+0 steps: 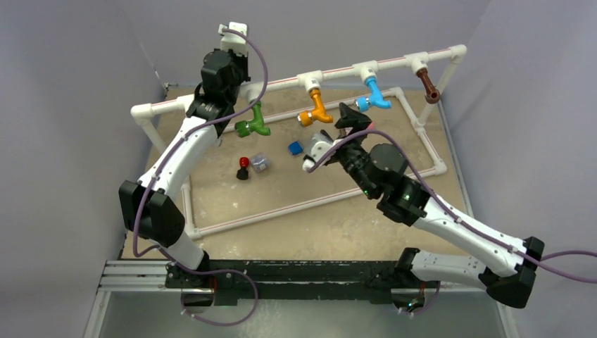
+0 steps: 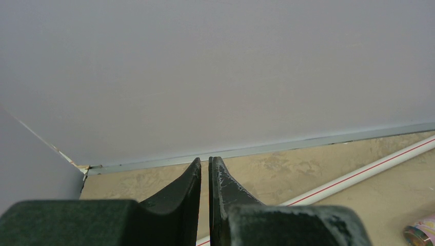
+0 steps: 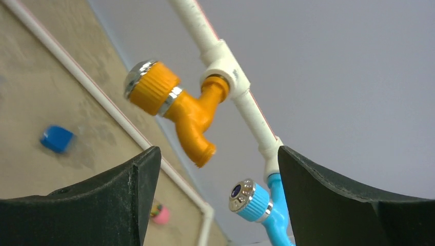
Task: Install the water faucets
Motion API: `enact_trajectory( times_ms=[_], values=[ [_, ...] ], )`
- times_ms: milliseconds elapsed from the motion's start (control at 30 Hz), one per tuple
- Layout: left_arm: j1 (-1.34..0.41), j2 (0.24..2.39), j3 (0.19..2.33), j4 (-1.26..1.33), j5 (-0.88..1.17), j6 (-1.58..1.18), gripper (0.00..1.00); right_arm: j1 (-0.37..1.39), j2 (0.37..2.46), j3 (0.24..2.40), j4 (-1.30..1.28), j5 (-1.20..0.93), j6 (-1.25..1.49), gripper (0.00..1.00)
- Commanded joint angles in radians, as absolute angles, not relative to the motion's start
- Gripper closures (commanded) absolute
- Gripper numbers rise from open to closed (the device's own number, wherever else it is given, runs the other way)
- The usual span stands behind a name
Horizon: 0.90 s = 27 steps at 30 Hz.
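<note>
**Q:** Where do your faucets sit right now, and what are the grippers doing?

**A:** In the top view, four of them hang off the raised white plastic pipe rail [image 1: 338,74] across the upper middle. The orange plastic faucet [image 1: 315,111] is just right of centre. The blue plastic faucet [image 1: 373,95] is next along, and the brown plastic faucet [image 1: 428,86] is at the upper right end. The green plastic faucet [image 1: 253,123] hangs left of centre, right beside your left arm.

**Q:** And the hands?

**A:** Your right gripper [image 1: 350,118] is spread wide with nothing in it. It's just below the rail, between orange and blue, and its wrist view has both of them between the fingers. Your left gripper [image 2: 204,163] is pinched nearly closed with nothing between the fingers, facing the back wall.

**Q:** Anything loose?

**A:** On the tan tabletop [image 1: 317,218], near centre frame, there's a small blue cap [image 1: 295,148] and a red-and-black knob [image 1: 243,167].
</note>
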<state>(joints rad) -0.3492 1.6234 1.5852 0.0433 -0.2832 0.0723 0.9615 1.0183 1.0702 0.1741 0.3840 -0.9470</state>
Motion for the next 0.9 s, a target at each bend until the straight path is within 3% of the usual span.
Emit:
enact_trajectory(
  times_ms=[0,400,633,767,867],
  values=[
    [-0.353,1.666,1.531,-0.073,-0.285,0.082,0.91,0.993,1.036,1.043,0.207,0.483,-1.282,0.15],
    [-0.353,1.664,1.530,-0.074,-0.285,0.082,0.91,1.035,1.196,0.959,0.649,0.663,-1.699,0.15],
    [-0.353,1.663,1.531,-0.074,-0.284,0.082,0.91,1.032,1.306,1.025,0.688,0.655,-1.736,0.20],
    [-0.353,1.660,1.529,-0.071,-0.284,0.082,0.91,1.031,1.346,1.044,0.715,0.660,-1.730,0.27],
    [-0.352,1.659,1.529,-0.071,-0.283,0.082,0.91,1.026,1.370,1.058,0.718,0.670,-1.696,0.41]
  ],
)
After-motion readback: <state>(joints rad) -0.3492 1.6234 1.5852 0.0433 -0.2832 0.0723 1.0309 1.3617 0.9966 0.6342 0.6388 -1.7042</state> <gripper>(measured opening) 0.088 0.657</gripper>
